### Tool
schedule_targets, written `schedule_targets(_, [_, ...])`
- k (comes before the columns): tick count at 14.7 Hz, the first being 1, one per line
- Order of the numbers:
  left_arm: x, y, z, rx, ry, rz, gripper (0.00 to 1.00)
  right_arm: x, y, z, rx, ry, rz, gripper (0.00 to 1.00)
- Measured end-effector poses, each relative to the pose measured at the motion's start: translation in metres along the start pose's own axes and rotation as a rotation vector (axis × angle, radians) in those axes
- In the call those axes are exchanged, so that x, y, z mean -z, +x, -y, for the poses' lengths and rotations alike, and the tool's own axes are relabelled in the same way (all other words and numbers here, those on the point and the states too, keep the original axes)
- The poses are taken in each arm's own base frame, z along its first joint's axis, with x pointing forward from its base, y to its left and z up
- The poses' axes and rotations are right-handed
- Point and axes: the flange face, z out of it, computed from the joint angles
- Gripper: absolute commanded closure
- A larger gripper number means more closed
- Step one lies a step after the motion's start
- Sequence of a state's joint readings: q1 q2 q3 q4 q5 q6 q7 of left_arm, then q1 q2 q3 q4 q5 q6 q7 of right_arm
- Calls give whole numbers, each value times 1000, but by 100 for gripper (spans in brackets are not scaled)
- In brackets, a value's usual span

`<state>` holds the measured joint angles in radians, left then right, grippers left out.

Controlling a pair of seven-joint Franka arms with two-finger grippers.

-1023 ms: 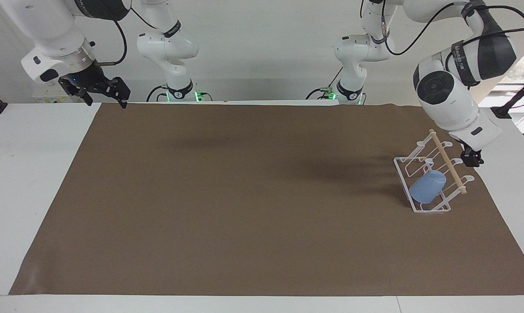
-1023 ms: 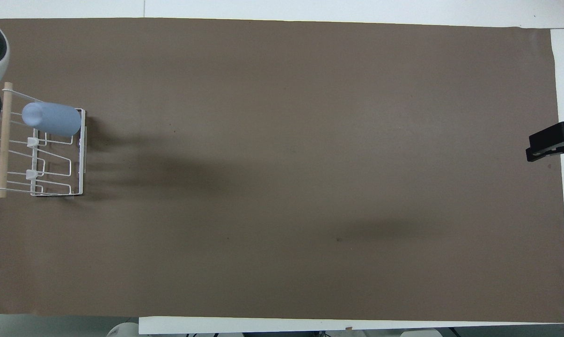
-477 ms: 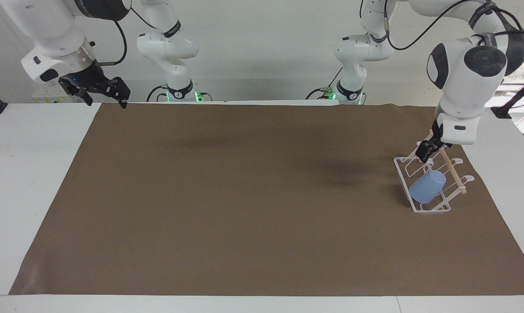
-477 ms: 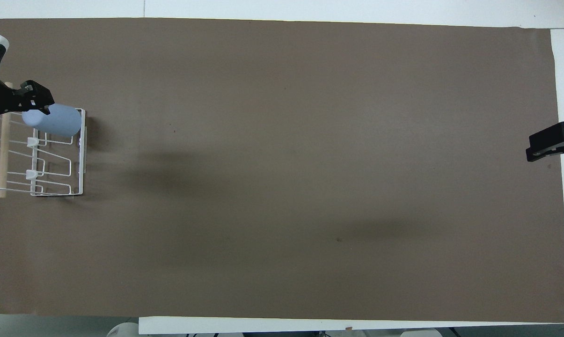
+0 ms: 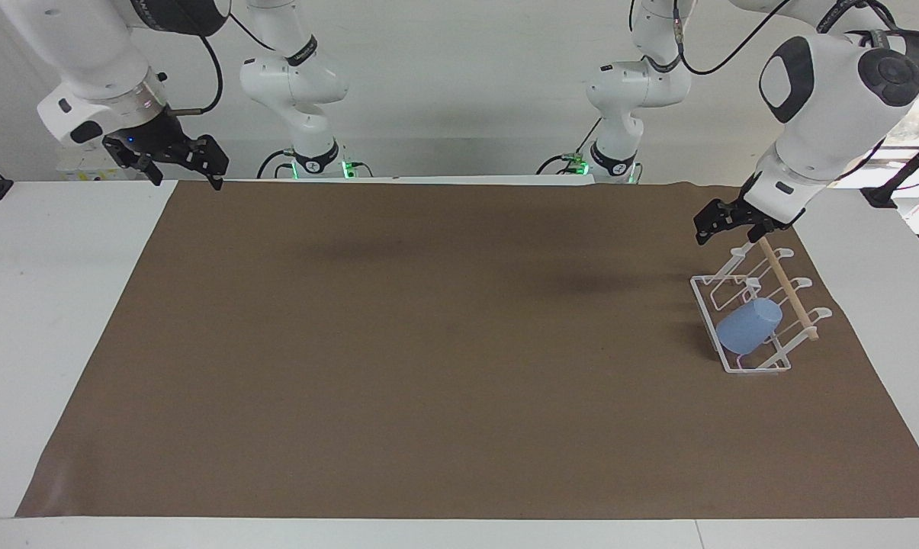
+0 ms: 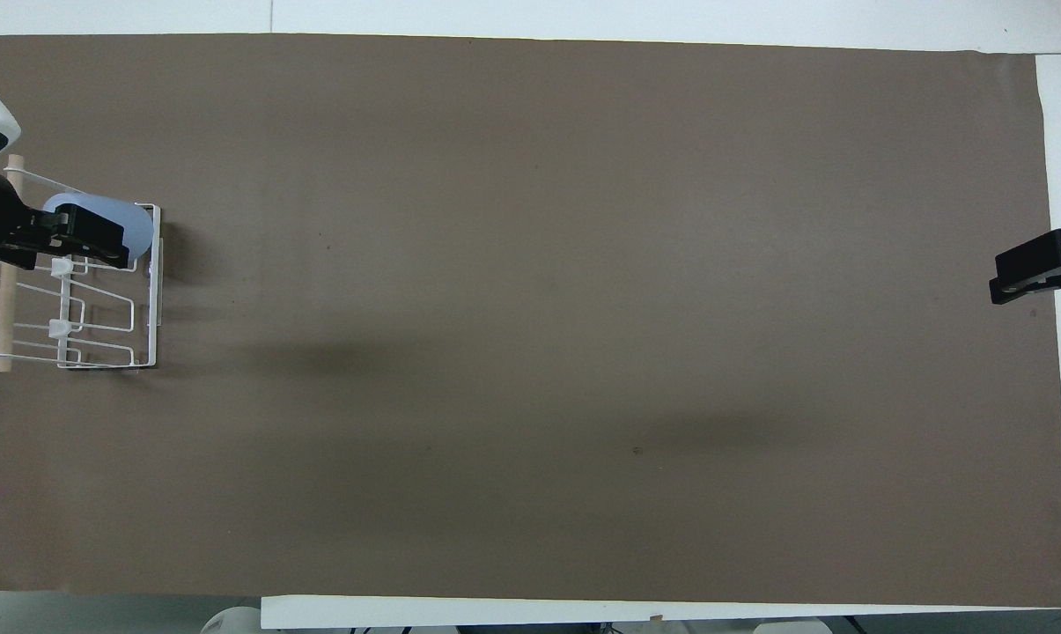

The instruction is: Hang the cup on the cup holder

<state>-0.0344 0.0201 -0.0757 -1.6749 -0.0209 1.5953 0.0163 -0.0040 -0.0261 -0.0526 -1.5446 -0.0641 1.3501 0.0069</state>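
The light-blue cup [image 5: 747, 328] hangs tilted, mouth down, on a prong of the white wire cup holder [image 5: 787, 286], at the rack's end farther from the robots. The rack stands near the left arm's end of the table. My left gripper [image 5: 722, 227] is open and empty, raised in the air over the rack's middle, apart from the cup. In the overhead view the left gripper [image 6: 94, 239] covers part of the cup [image 6: 143, 227] on the holder [image 6: 4, 308]. My right gripper [image 5: 187, 164] waits open and empty over its own end of the table; it also shows in the overhead view [image 6: 1027, 271].
A brown mat [image 5: 428, 343] covers most of the white table [image 5: 47, 305]. The holder's other prongs carry nothing.
The left gripper swung from the rack's outer side across it. The cup stayed on its prong. The right arm has not moved.
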Motion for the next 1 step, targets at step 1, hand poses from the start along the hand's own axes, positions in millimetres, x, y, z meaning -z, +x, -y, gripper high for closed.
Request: schedule_targets(1, [6, 1, -1, -10, -1, -7, 0, 0, 0, 0, 0, 0, 0, 1])
